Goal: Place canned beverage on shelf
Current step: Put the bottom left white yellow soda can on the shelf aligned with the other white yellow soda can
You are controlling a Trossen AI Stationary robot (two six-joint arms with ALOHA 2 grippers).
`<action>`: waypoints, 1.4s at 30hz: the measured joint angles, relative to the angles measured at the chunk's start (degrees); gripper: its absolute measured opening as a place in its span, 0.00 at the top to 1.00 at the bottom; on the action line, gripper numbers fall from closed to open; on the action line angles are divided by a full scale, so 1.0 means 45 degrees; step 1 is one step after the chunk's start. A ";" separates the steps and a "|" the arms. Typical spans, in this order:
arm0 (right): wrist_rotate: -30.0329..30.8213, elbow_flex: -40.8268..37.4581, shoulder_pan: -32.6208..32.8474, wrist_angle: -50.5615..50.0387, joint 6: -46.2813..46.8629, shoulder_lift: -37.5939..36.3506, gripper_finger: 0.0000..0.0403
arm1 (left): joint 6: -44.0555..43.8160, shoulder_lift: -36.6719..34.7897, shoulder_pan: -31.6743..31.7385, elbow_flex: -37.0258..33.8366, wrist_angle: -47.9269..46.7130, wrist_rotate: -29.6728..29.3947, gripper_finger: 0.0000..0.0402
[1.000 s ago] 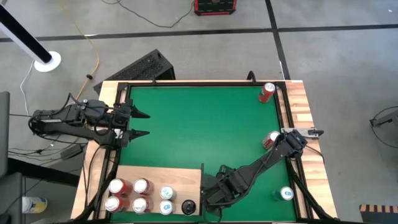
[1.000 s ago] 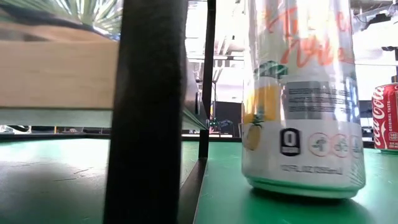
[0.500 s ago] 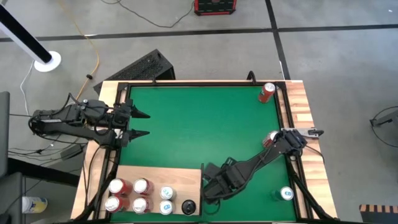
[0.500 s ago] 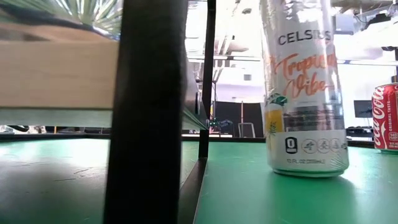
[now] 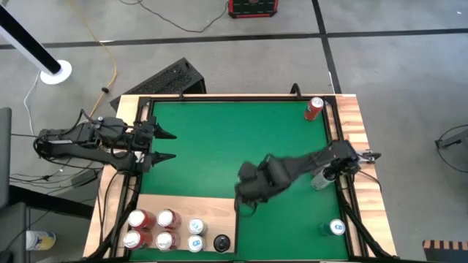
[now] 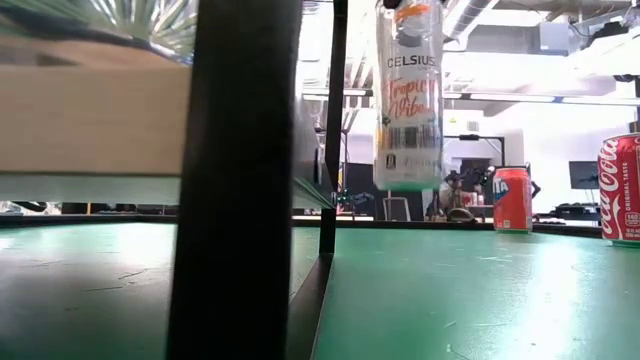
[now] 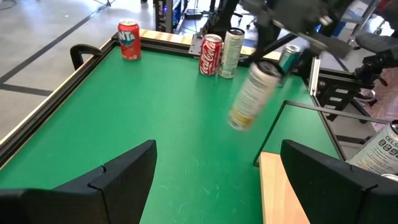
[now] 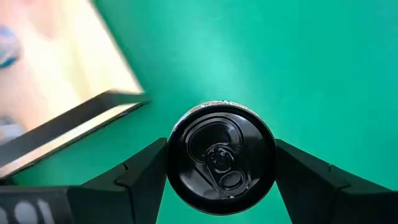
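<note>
The can (image 6: 409,95) has risen off the worktop (image 5: 219,146), clamped between the right jaws (image 8: 221,158), shelf (image 5: 186,208) just beside. Left jaws (image 5: 167,146) wait open, empty.

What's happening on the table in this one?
The right end effector is clamped on a tall white Celsius can with a black top, held clear above the green mat near the pale wooden shelf board. Seven cans stand on the shelf. The left end effector waits open at the mat's left edge.
</note>
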 joint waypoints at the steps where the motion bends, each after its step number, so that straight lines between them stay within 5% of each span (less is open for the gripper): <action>1: 0.0010 0.0000 -0.0256 -0.0060 -0.0279 -0.0142 0.30 | -0.0002 0.0005 -0.0003 0.0000 0.0000 0.0000 0.19; 10: -0.0383 0.0010 -0.2365 0.2228 -0.3274 -0.0412 0.30 | -0.0002 0.0000 -0.0003 0.0000 -0.0026 0.0005 0.19; 16: -0.0857 0.0010 -0.2536 0.4059 -0.3629 -0.0300 0.30 | 0.0039 0.0005 -0.0003 0.0000 -0.0102 0.0005 0.19; 25: -0.1401 0.0487 -0.1384 0.6145 -0.2836 -0.0309 0.30 | 0.0281 0.0003 0.0002 0.0000 -0.0102 0.0005 0.19; 42: -0.1332 0.0633 0.0334 0.6618 -0.1224 -0.0276 0.30 | 0.0367 0.0005 -0.0001 0.0000 -0.0102 -0.0253 0.19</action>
